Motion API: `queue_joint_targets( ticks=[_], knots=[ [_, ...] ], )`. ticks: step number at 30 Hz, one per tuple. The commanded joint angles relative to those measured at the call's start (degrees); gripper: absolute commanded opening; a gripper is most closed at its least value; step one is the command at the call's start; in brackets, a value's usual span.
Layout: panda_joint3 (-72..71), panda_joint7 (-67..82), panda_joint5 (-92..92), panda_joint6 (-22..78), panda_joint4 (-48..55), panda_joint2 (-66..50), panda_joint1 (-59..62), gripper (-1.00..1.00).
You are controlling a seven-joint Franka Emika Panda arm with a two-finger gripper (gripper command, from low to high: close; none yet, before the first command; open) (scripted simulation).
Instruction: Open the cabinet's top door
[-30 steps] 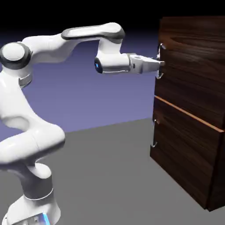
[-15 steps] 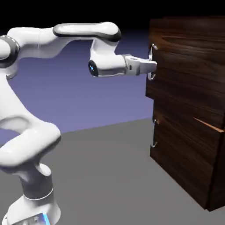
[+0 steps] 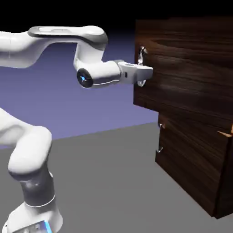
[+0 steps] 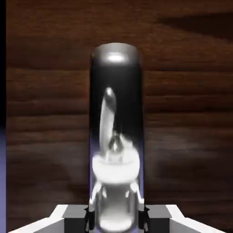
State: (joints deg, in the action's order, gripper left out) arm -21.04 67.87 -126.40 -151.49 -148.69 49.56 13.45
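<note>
The dark wood-grain cabinet (image 3: 195, 168) stands at the exterior view's right. Its top door (image 3: 191, 68) juts out to the left, well past the lower panel. The door's vertical silver handle (image 3: 143, 63) sits near its left edge. My gripper (image 3: 146, 71) reaches in level from the left and is shut on this handle. In the hand view the silver handle (image 4: 116, 136) stands large in the middle, in front of the top door (image 4: 191, 113). My gripper (image 4: 116, 219) clamps the handle's lower part, and the grey fingertips (image 4: 75, 217) press against both of its sides.
The lower panel keeps its own silver handle (image 3: 159, 139), flush below the pulled-out top door. A lighter orange-brown edge (image 3: 226, 133) shows at the far right between the panels. The grey floor (image 3: 113, 182) stretches between the robot base and the cabinet.
My gripper has shut on the handle and drawn back to the exterior view's left. The top door has come out with it, past the lower panel.
</note>
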Motion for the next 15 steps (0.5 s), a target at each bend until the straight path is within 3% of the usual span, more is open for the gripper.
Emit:
queue_joint_targets(
  ticks=[1, 15],
  knots=[
    [1.9, -1.2, 2.4, 1.2, -1.3, 1.2, -1.1, -1.0],
    [27.7, -14.4, 37.3, 24.2, -11.8, 14.3, -4.6, -1.0]
  ],
)
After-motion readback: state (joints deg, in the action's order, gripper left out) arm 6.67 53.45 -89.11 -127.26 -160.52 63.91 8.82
